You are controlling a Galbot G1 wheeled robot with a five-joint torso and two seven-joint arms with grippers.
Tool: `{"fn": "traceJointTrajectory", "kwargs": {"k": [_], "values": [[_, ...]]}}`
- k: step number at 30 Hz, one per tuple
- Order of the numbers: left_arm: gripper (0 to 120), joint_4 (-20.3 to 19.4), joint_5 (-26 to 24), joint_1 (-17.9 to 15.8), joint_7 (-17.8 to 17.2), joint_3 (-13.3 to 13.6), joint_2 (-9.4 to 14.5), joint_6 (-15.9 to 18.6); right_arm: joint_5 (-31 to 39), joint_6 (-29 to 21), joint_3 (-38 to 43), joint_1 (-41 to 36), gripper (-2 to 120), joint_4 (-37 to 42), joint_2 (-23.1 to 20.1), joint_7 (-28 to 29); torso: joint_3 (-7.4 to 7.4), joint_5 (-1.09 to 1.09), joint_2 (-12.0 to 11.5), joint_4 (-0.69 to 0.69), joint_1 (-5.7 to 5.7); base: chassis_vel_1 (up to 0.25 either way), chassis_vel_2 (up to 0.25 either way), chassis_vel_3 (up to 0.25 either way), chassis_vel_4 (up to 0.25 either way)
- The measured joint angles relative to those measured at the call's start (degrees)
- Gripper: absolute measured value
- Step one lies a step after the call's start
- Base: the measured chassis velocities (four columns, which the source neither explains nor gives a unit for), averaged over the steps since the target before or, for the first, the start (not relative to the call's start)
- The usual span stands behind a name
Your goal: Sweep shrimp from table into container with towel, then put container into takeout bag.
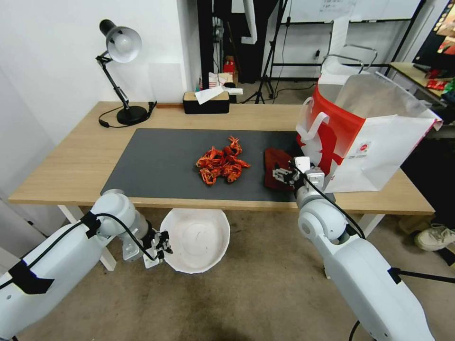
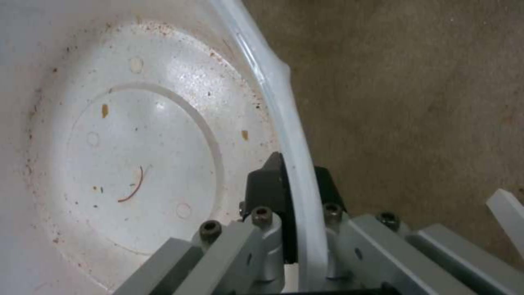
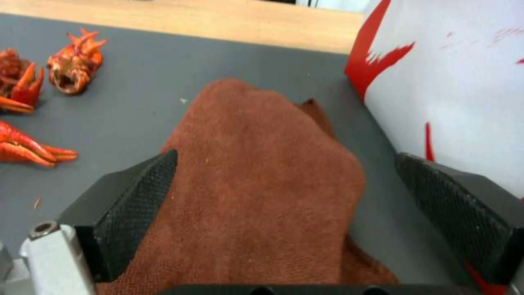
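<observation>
Gripping the rim of the container [image 1: 196, 246] between closed jaws, the left gripper [image 1: 162, 244] holds the white bowl below the near edge of the table [image 1: 71, 161]. Midway along the dark mat [image 1: 161, 161] the shrimp [image 1: 222, 163] lie heaped. Further right, the right gripper [image 1: 280, 174] hangs open-jawed over the towel [image 3: 262, 180], its bunched fold between the two pads, just beside the takeout bag [image 1: 379, 142].

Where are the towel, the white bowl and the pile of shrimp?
towel [image 3: 256, 172]: right wrist view, middle of the cloth.
container [image 1: 196, 241]: head view, inside bottom of the bowl.
shrimp [image 1: 222, 163]: head view, centre of the pile.
</observation>
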Motion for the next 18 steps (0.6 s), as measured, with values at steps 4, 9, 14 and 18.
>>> {"fn": "traceJointTrajectory", "kwargs": {"k": [4,9,14,18], "values": [[0,0.3,0.0,0.1,-0.1,0.0,0.0,-0.2,1.1,-0.9,-0.7,0.7,100,-0.7,0.3,0.7,0.0,0.0,0.0,0.0,0.0,0.0,0.0,0.0,0.0],[0,0.5,0.0,0.3,-0.2,0.1,-0.1,-0.3,1.5,-1.5,-1.7,1.0,100,-1.5,0.7,1.0,0.0,0.0,0.0,-0.01,0.0,0.0,0.0,0.0,0.0],[0,0.6,-0.1,1.1,-1.3,0.0,0.1,-0.7,1.5,-1.3,-2.3,1.1,88,-1.6,1.1,1.0,0.0,-0.01,0.0,-0.01,0.0,0.0,0.0,0.0,0.0],[0,0.5,-0.1,1.9,-1.7,-0.2,0.3,-0.7,1.8,-1.2,-2.5,1.1,71,-1.5,1.2,1.2,0.0,-0.01,0.0,0.0,-0.01,0.0,0.0,0.0,0.0]]}}
